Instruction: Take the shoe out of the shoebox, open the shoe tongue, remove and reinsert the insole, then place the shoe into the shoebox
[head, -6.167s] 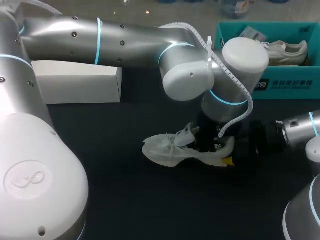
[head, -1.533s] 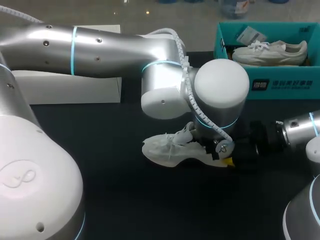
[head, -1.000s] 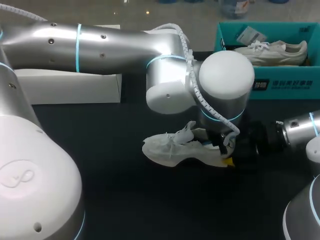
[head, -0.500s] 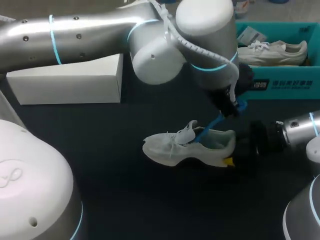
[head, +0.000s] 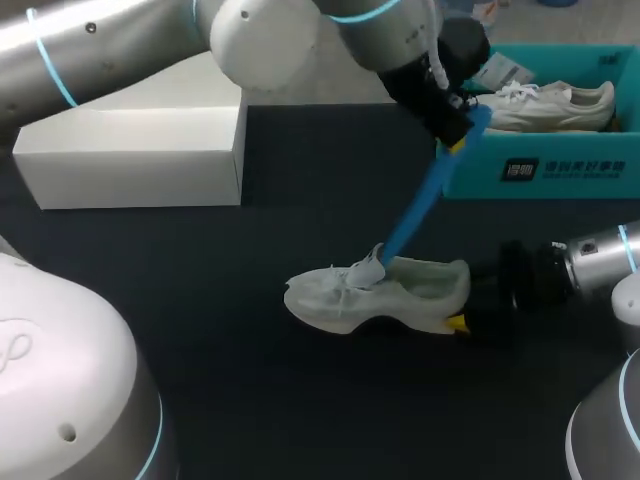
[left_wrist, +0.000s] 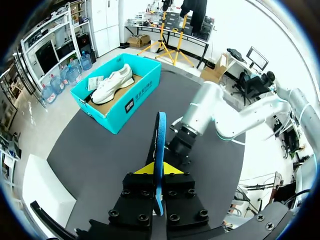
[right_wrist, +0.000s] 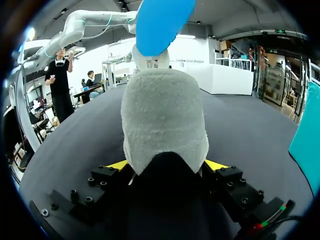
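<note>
One dark bench (head: 250, 400) carries everything. The left arm (head: 270, 30) is stretched across the far side from the left, raised well above the surface, and the right arm (head: 600, 260) is laid low over the right edge.

A white box (head: 140, 155) is set at the far left. A teal shoebox (head: 540, 170) is placed at the far right, open at the top, and a second shoe (head: 550, 105) is laid inside it.

The white shoe (head: 370, 295) is stood on its sole near the middle of the bench, well apart from both boxes. Its toe is turned left and its heel right.

A blue insole (head: 425, 205) is drawn fully out of that shoe. Its lower end is held above the opening, just behind the tongue. The rest is slanted up and to the right, towards the near left corner of the shoebox.

The left claw (left_wrist: 158, 170) is closed narrowly on the upper end of the insole, whose thin edge is pinched between the two fingers in the left wrist view.

The right claw (right_wrist: 167, 165) is closed on the heel of the white shoe. In the right wrist view a yellow tip is pressed against each side of the heel, and the insole is seen rising beyond it.
</note>
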